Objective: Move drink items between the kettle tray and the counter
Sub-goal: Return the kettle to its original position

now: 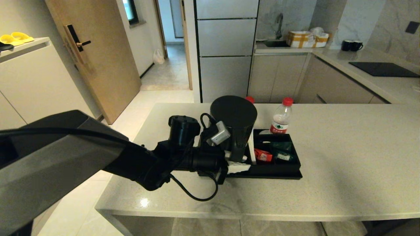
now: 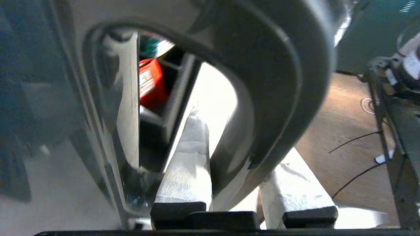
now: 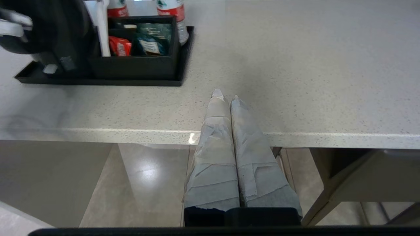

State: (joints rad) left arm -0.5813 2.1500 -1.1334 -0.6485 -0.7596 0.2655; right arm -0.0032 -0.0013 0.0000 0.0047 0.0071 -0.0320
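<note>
On the tray's (image 1: 288, 175) left end, the left gripper (image 1: 237, 163) clamps the kettle's (image 1: 234, 124) handle; both bottles (image 1: 281, 116) remain unmoved at its far edge.

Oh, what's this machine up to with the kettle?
The robot's left gripper has its fingers clamped on the handle of the black kettle, which is at the left end of the tray on the counter. Two water bottles stand at the tray's far side. The right gripper waits shut by the counter's near edge.
</note>
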